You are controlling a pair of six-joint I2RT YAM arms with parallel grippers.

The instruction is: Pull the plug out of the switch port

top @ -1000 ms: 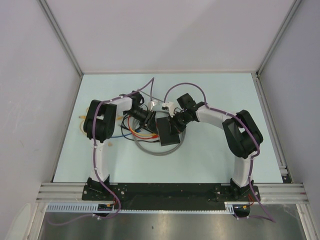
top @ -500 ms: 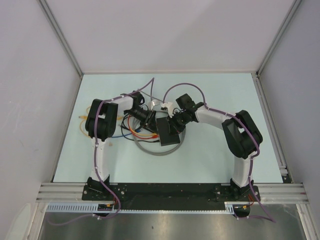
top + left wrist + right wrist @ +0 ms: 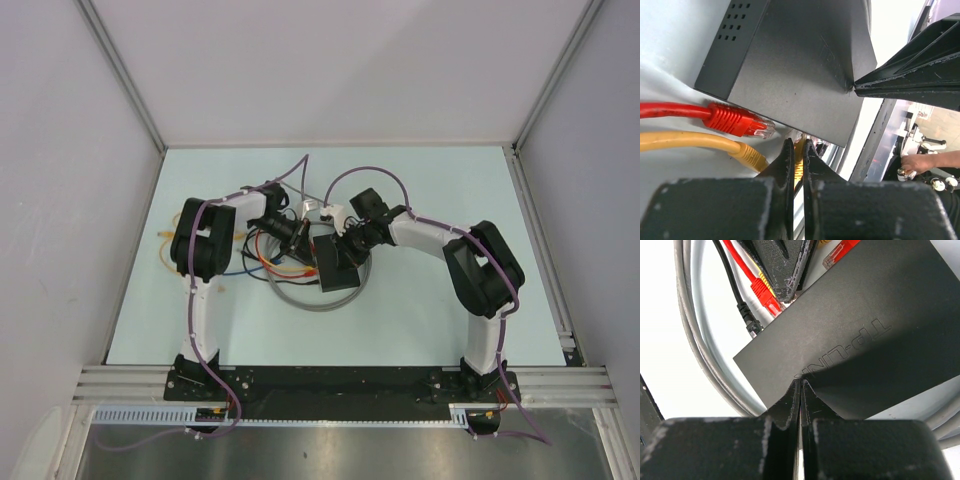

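Grey cable [image 3: 300, 303] comes first from the near edge, coiled in a loop on the worktop [image 3: 450, 330]. The switch [image 3: 338, 272] sits on that loop, roughly mid-worktop and about halfway between the left and right edges.

What's changed over the last second is not much. The right wrist has crept a touch toward the left edge, and the left arm looks like it hasn't moved. If the switch budged at all, it's too little for me to call. My read is that the right arm was just settling in to pin the box down and the actual pull hasn't started.

The right fingers [image 3: 788, 405] are pressed fully together with nothing between them, and their tips are planted on the switch's top face. The left fingers [image 3: 785, 161] come in from the left side. They're closed to a thin slit with yellow showing in it, so I'd say they've nipped the yellow plug [image 3: 747, 154].

There are no real containers here, and the closest thing is the switch's ports along its left side. The red plug [image 3: 735, 121] has its clear tip at the switch's edge, and the black plug [image 3: 751, 325] sits further along the same side. The port openings are hidden, so I can't tell how deep anything sits. The yellow one looks still in.
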